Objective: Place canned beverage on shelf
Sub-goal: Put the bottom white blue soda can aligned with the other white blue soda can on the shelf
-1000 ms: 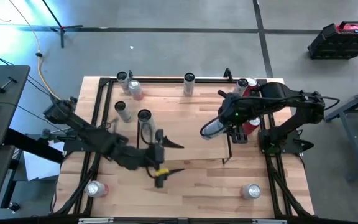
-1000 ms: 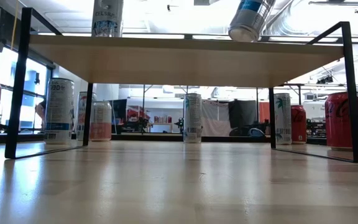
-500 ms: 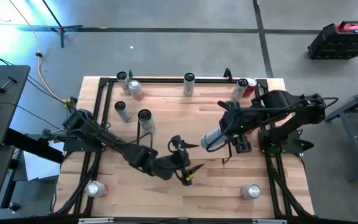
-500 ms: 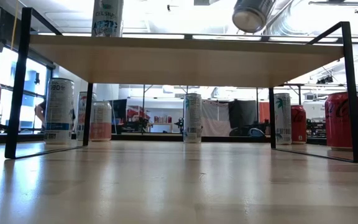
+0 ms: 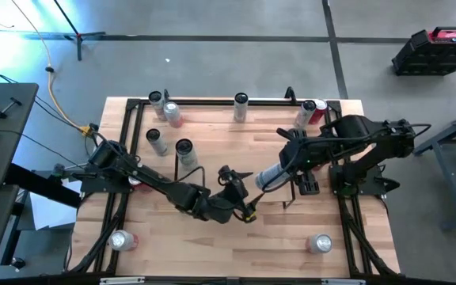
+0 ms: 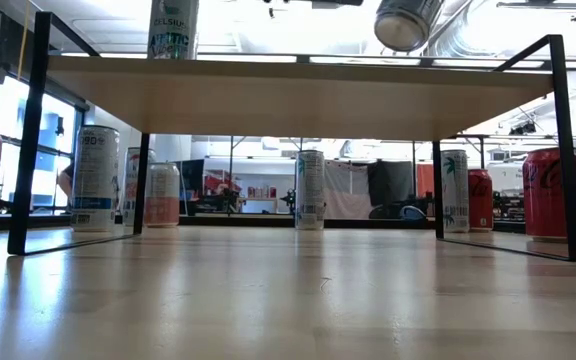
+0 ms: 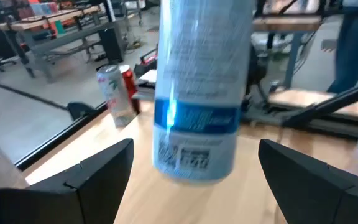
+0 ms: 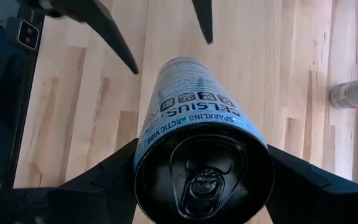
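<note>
My right gripper (image 5: 282, 168) is shut on a silver-and-blue Celsius can (image 5: 267, 176), tilted in the air over the right part of the shelf (image 6: 288, 95). In the low view the can (image 6: 405, 20) hangs clear above the board. My left gripper (image 5: 248, 196) reaches in level from the table's left, open. Its fingers (image 7: 98, 168) stand on either side of the can's lower end (image 7: 194, 155), apart from it. Another Celsius can (image 6: 173, 28) stands upright on the shelf's left end. My right gripper pinches the can between its two fingers (image 8: 110, 177), on opposite sides of the wall near the top end (image 8: 160, 134). It comes slanting down from the right. The can is lifted clear and tilted, its tab end up toward the wrist, its bottom toward my left gripper.
Several upright cans stand along the table's far side (image 5: 241, 107), two more by the shelf's left end (image 5: 157, 141). Red cans stand at the far right (image 5: 311, 111). One can stands near each front corner (image 5: 121, 240) (image 5: 320, 243). Black rails edge the tabletop (image 5: 212, 101).
My left gripper has swung toward the table's right, sunk lower and tipped more level, closing in on the held can's lower end while staying open. My right gripper has carried the can slightly toward the near edge, and the can's end has turned toward the low camera.
</note>
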